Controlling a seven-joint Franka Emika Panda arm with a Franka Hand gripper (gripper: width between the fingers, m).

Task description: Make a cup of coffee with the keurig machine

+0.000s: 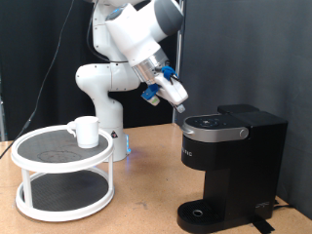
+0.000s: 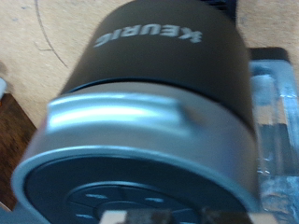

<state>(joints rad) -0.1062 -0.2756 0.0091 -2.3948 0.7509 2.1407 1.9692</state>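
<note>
The black Keurig machine (image 1: 232, 161) stands at the exterior view's right with its lid down. My gripper (image 1: 180, 109) hangs at the front edge of its silver-ringed lid, just above or touching it. The wrist view looks down at a slant on the machine (image 2: 149, 84), with the lid's silver lip (image 2: 121, 112) and the logo in sight; the picture is blurred. The white cup (image 1: 86, 131) stands on the upper shelf of a round rack, at the exterior view's left, far from the gripper. Nothing shows between the fingers.
The round two-tier white rack (image 1: 58, 190) with black mesh shelves sits at the exterior view's left on the wooden table (image 1: 146, 200). The arm's white base (image 1: 109, 107) stands behind it. A dark curtain hangs at the back.
</note>
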